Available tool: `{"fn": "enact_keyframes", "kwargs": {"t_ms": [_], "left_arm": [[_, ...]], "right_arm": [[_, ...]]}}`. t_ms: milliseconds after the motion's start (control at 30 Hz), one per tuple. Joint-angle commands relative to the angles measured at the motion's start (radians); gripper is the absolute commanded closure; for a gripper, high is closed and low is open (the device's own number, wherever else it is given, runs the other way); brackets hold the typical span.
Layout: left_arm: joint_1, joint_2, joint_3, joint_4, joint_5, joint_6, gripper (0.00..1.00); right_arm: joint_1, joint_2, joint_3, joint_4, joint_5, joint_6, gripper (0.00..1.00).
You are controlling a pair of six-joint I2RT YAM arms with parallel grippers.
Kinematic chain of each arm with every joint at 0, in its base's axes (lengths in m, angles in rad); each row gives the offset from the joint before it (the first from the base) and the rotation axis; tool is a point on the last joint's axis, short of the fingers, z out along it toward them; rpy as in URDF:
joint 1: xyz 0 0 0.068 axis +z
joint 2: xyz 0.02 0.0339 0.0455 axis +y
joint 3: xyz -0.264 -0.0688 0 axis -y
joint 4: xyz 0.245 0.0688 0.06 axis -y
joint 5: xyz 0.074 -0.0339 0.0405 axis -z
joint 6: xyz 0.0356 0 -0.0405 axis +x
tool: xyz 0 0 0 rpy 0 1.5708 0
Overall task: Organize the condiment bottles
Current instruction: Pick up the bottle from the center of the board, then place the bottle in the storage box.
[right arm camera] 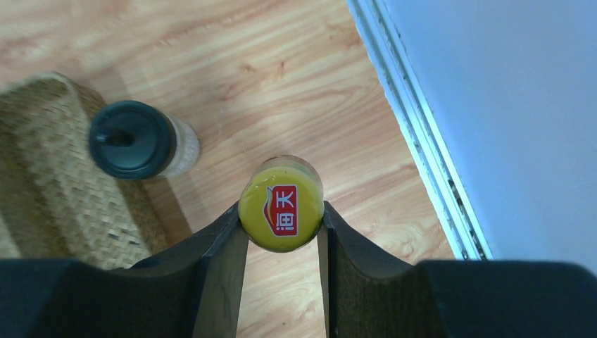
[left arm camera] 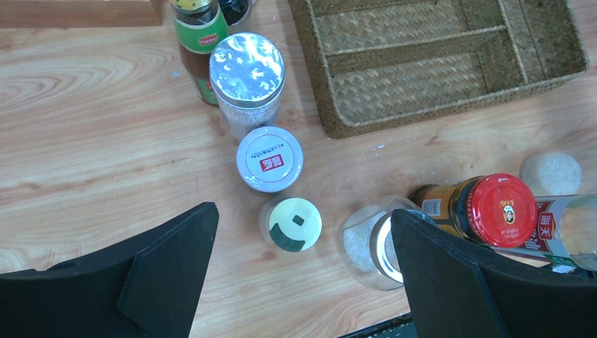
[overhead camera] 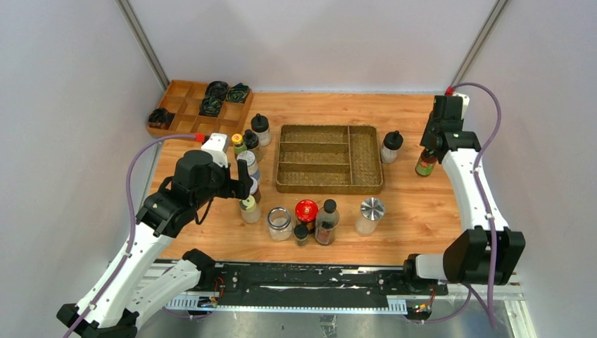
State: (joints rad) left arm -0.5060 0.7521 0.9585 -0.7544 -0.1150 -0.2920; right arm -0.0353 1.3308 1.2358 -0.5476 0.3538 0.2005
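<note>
We see a yellow-capped dark bottle point(overhead camera: 425, 165) upright at the far right of the bench point(overhead camera: 415, 211), its cap pinched in the right hand point(right arm camera: 281, 210). A black-capped clear bottle point(overhead camera: 391, 146) stands near it. Five more line the front, among them a red-capped jar point(overhead camera: 306, 210); others cluster at the left.

The bottles point(overhead camera: 325, 222) stand left, right, before the tray point(overhead camera: 366, 158) (box point(overhead camera: 184, 105) behind-left).

Thirteen condiment bottles point(overhead camera: 326, 222) — one woven tray point(overhead camera: 329, 189), one wooden box point(overhead camera: 184, 105).
</note>
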Motion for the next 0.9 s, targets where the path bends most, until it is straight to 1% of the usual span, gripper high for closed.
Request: {"fn": "enact_keyframes", "kwargs": {"t_ms": [0, 33, 100, 233, 367, 467, 567, 700, 800, 867], "left_arm": [[0.006, -0.002, -0.009, 0.019, 0.018, -0.002, 0.01], [0.006, -0.002, -0.01, 0.018, 0.018, -0.004, 0.01], [0.006, -0.002, -0.01, 0.018, 0.02, -0.007, 0.01], [0.006, -0.002, -0.014, 0.021, 0.02, -0.01, 0.01], [0.006, -0.001, -0.012, 0.02, 0.024, -0.013, 0.01], [0.006, -0.002, -0.012, 0.021, 0.021, -0.012, 0.01], [0.006, -0.005, -0.011, 0.018, 0.02, -0.009, 0.01], [0.006, -0.004, -0.008, 0.018, 0.018, -0.01, 0.01], [0.006, -0.004, -0.007, 0.018, 0.019, -0.015, 0.01], [0.006, -0.005, -0.009, 0.018, 0.018, -0.015, 0.01]], "right_arm": [[0.027, -0.096, 0.139, -0.036, -0.025, -0.017, 1.0], [0.032, -0.1, 0.161, -0.059, -0.04, -0.015, 1.0], [0.082, -0.104, 0.208, -0.099, -0.067, -0.011, 1.0], [0.218, -0.071, 0.334, -0.173, -0.046, -0.019, 1.0], [0.356, 0.041, 0.543, -0.236, -0.01, -0.026, 1.0], [0.426, 0.145, 0.687, -0.264, -0.005, -0.029, 1.0], [0.46, 0.247, 0.806, -0.271, -0.012, -0.033, 1.0], [0.473, 0.38, 0.915, -0.248, -0.044, -0.034, 1.0], [0.478, 0.461, 0.96, -0.217, -0.068, -0.039, 1.0], [0.482, 0.495, 0.959, -0.18, -0.075, -0.046, 1.0]]}}
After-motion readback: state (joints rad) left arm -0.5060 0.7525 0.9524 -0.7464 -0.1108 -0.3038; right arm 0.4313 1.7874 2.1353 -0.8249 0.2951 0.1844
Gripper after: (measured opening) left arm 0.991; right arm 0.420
